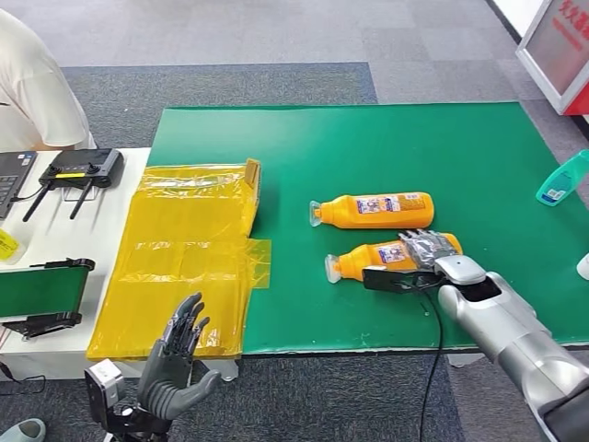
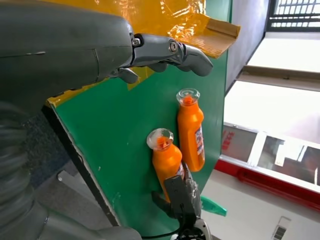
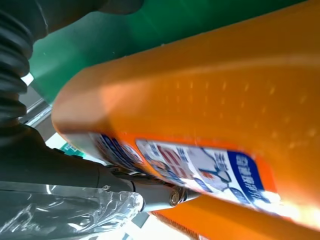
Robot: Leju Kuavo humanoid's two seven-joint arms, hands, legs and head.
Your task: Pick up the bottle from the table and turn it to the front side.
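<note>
Bottle (image 1: 389,258) mid-mat, under right hand (image 1: 423,250)

A table (image 1: 479,157) covered by a flat green mat carries two orange plastic bottles with clear caps and blue-and-white labels, both lying on their sides, caps toward the yellow sheet. The far orange bottle (image 1: 375,210) lies just beside the near orange bottle (image 1: 378,258), roughly parallel. A crinkled yellow plastic sheet (image 1: 184,258) covers the mat's left end. A teal plastic bottle (image 1: 561,180) stands at the right edge.
</note>
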